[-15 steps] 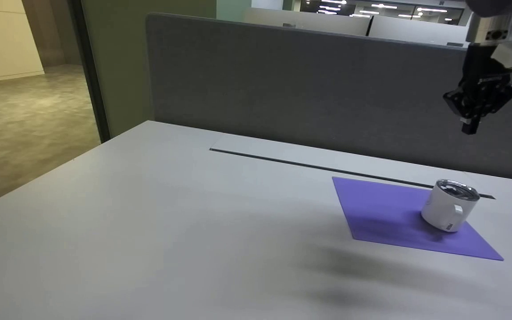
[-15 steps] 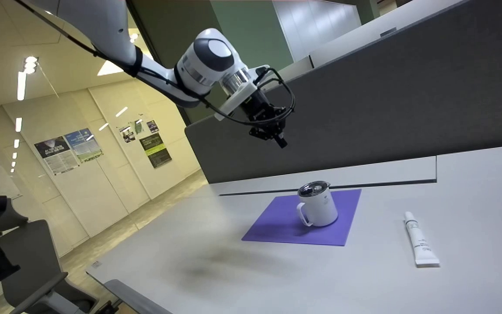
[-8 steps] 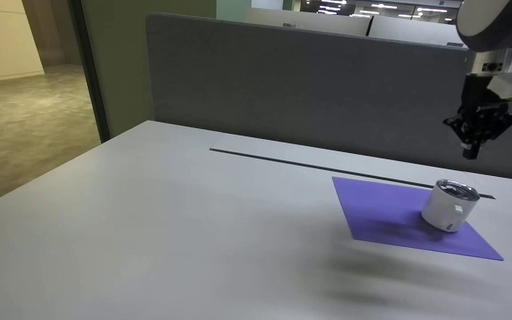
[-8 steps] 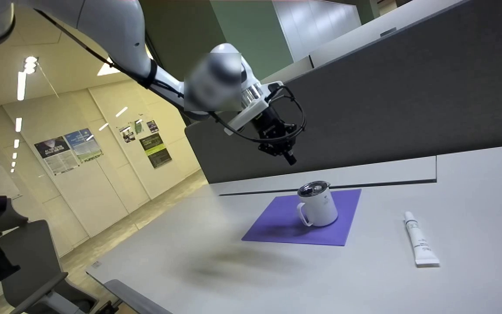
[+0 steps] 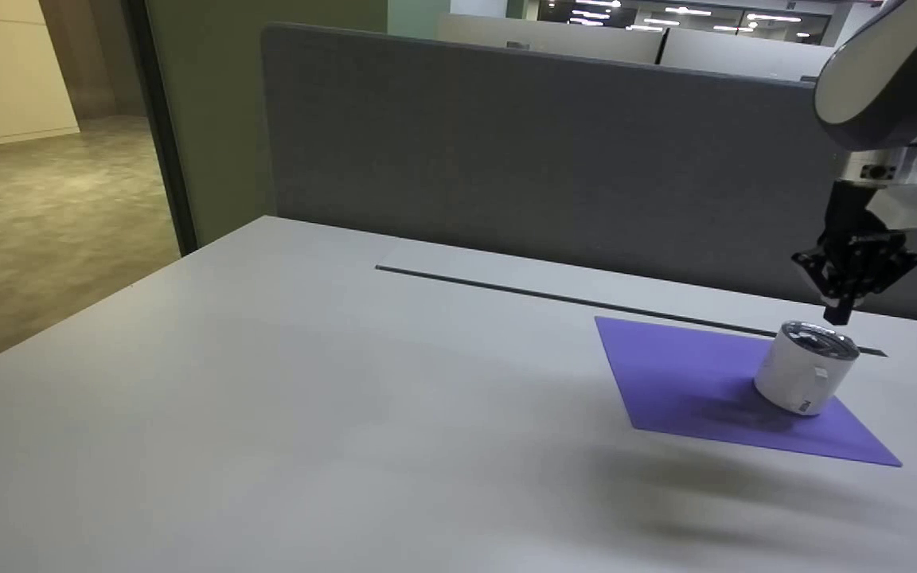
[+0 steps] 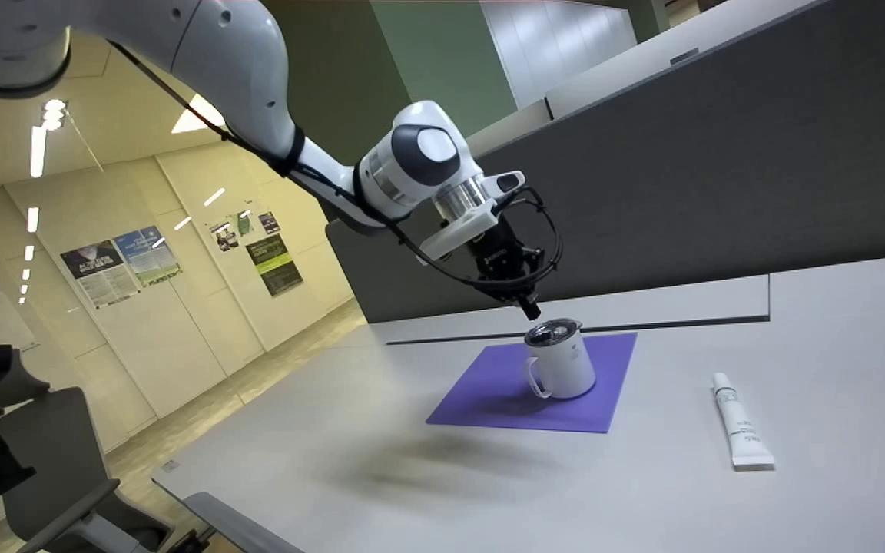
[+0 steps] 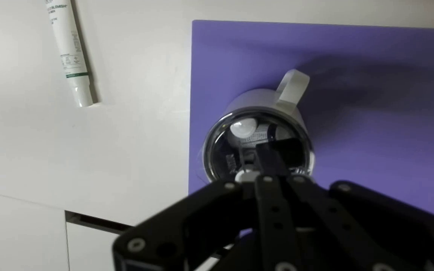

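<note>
A dark office chair [image 6: 58, 453] stands at the far left of an exterior view, beside the table [image 6: 681, 499], with posters [image 6: 116, 265] on the pale wall [image 6: 204, 330] beyond it. Further right, the white arm [image 6: 250, 84] slopes from the upper left down to the gripper [image 6: 531, 309]. Its jaws are fully closed, the black fingers [image 7: 271, 162] pressed together with nothing gripped between them. They point downward and hang just above the shiny lid [image 6: 552, 332] of the white mug [image 6: 565, 369]; a narrow gap seems to show there. The mug stands upright on the purple mat [image 6: 481, 399]. In the wrist view it sits wholly on the mat, near the mat's left edge, its handle [image 7: 294, 88] toward the top and the fingers reaching over the lid. Behind the mat, a dark strip [image 6: 681, 323] runs along the table, and behind that rises the dark partition [image 6: 681, 177], which extends to the right side of the exterior view. Well apart from the mug, right of the mat, a white tube [image 6: 740, 426] lies on the table, its cap toward the partition.
</note>
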`<action>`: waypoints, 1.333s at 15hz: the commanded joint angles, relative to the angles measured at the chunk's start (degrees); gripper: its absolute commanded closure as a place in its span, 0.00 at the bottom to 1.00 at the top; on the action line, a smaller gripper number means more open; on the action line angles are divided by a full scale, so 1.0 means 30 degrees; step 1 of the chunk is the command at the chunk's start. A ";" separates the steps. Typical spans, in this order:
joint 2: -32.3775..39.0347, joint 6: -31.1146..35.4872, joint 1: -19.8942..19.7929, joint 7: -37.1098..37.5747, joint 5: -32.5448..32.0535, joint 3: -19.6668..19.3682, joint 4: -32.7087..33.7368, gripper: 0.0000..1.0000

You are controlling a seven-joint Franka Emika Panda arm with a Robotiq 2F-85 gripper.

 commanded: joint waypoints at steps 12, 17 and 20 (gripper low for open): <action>0.1338 0.1928 -0.0104 -0.0518 0.1054 -0.0123 0.0134 1.00; 0.1575 0.2081 -0.0077 -0.0518 0.0976 -0.0183 0.0152 1.00; 0.1543 0.2231 0.0006 -0.0430 0.0808 -0.0323 0.0102 1.00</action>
